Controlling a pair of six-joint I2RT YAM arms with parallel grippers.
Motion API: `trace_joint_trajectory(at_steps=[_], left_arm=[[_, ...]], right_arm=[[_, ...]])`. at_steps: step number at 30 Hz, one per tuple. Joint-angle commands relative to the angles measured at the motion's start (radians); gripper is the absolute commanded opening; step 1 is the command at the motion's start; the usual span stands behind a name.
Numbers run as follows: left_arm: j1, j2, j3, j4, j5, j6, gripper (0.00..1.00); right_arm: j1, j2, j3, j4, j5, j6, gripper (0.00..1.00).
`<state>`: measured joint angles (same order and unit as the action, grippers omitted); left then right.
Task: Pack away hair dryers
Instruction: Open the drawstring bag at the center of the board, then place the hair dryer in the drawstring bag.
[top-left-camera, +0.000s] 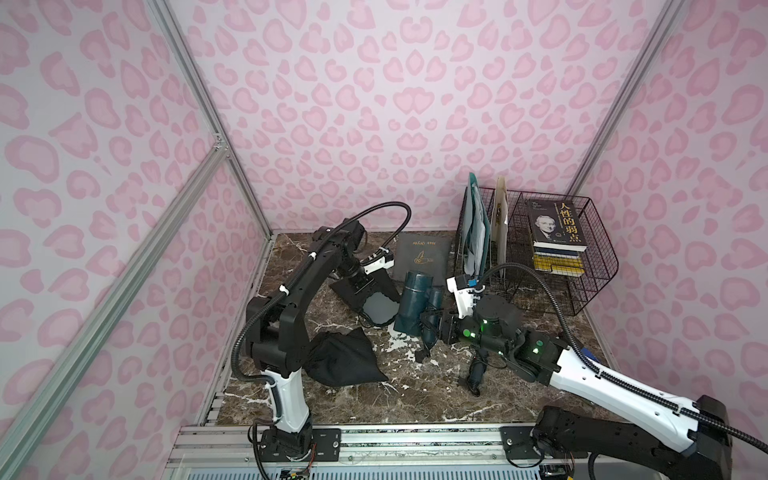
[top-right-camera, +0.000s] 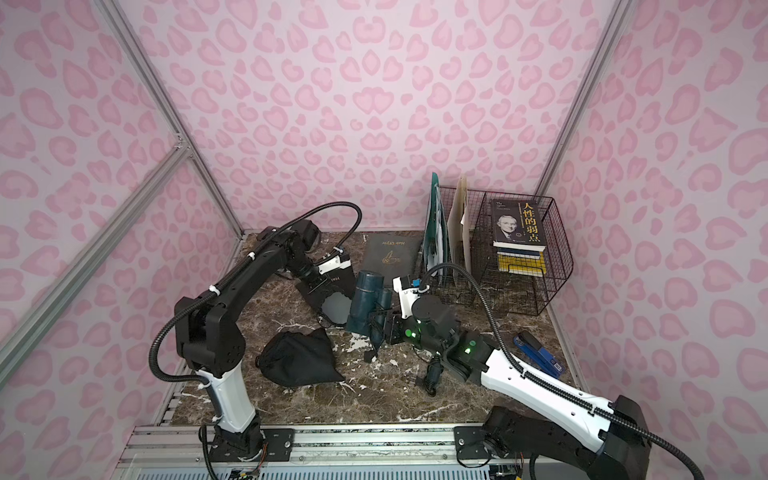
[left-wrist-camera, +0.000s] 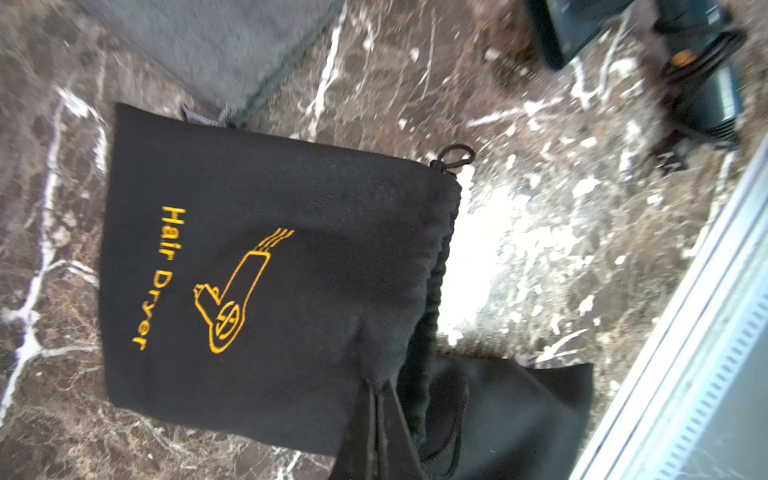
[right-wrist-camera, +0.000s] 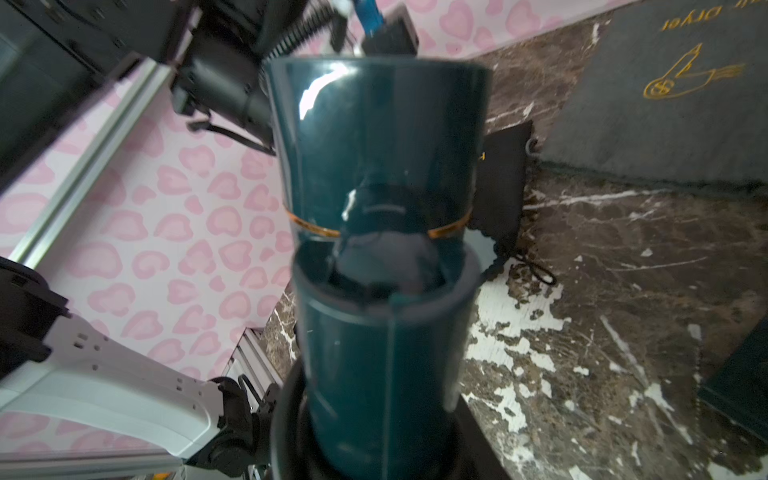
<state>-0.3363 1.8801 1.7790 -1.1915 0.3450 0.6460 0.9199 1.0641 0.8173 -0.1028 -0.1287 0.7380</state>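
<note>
Hair dryer (top-left-camera: 414, 300) pinched in R claw (top-left-camera: 434, 322), pouch (left-wrist-camera: 249, 270) rim in L claw (top-left-camera: 367, 292). Risk: barrel snag on slack mouth ahead.

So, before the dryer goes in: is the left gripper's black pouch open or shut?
Open: the black pouch shows pale lining through a gaping mouth, its edge pinched by the left gripper.

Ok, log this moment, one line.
left jaws: pinching black pouch | right jaws: gripping teal hair dryer | dryer not yet in pouch
</note>
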Motion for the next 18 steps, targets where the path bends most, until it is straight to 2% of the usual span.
trace_joint_trajectory(at_steps=[1, 9, 12, 18], left_arm=[[-0.027, -0.033, 0.026, -0.067, 0.049, -0.058, 0.02], [-0.11, -0.113, 0.022, -0.094, 0.059, -0.116, 0.02], [-0.126, -0.135, 0.027, -0.094, 0.068, -0.132, 0.02], [-0.148, -0.163, 0.026, -0.099, 0.078, -0.143, 0.02]], right_arm=[[0.041, 0.034, 0.002, 0.009, 0.096, -0.008, 0.0], [0.144, 0.15, 0.039, -0.041, 0.222, -0.01, 0.0], [0.151, 0.207, 0.086, -0.13, 0.236, -0.017, 0.0], [0.184, 0.277, 0.112, -0.165, 0.235, -0.027, 0.0]])
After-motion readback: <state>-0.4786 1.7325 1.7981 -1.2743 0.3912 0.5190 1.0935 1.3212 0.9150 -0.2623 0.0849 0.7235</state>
